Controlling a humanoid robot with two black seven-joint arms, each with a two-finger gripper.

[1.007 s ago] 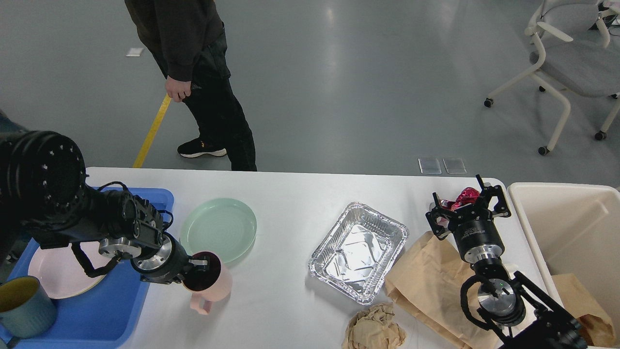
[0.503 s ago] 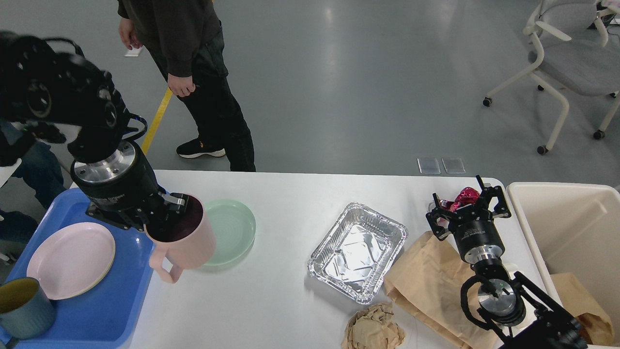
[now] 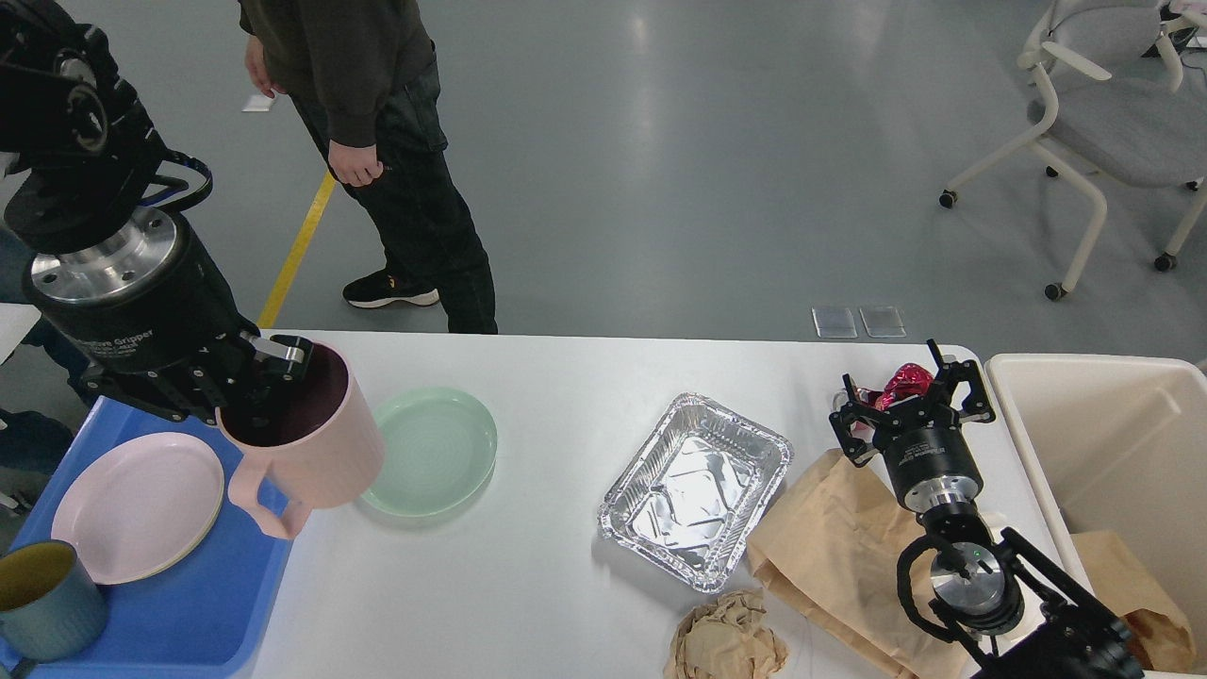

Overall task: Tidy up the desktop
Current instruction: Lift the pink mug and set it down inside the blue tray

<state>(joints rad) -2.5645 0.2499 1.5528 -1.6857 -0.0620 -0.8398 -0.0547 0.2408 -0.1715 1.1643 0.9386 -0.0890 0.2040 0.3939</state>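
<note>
We are seeing a glossy grey floor (image 3: 660, 141) reflecting overhead light, a yellow line (image 3: 294, 255) crossing it at left, and a white wheeled chair (image 3: 1103, 123) sitting at upper right.

Pink ceramic mug (image 3: 311, 443), dark maroon inside; mint-green round plate (image 3: 436, 451); pale pink plate (image 3: 137, 505); blue plastic tray (image 3: 203, 604); white tabletop (image 3: 528, 585).

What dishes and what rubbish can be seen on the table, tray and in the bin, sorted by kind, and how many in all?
Plates: 2, pink plate, green plate
Mugs: 2, pink mug held by the left claw, teal mug
Foil trays: 1, foil tray
Paper bags: 2, brown bag, bag in the bin
Crumpled paper: 1, paper wad
Shiny red wrappers: 1, red wrapper at the right claw
Total: 9
</note>
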